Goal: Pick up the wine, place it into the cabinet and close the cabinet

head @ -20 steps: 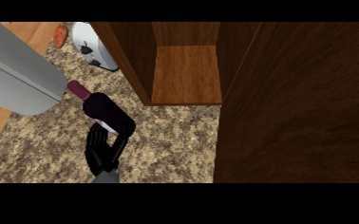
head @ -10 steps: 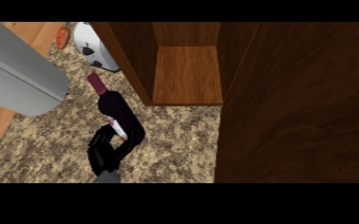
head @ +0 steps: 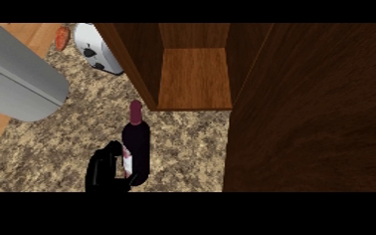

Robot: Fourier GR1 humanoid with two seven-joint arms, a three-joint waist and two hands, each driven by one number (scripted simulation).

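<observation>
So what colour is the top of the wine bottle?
The top of the wine bottle is dark reddish pink; the body is nearly black. Seen in the head view.

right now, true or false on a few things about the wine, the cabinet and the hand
1. The wine bottle is on the cabinet shelf. False: it is over the speckled counter, outside the cabinet.
2. The cabinet door is open. True.
3. A black hand is curled round the bottle's lower part. True.
4. The bottle's neck points toward the view's lower edge. False: it points up the view, toward the cabinet.
5. A toaster stands left of the cabinet. True.
</observation>
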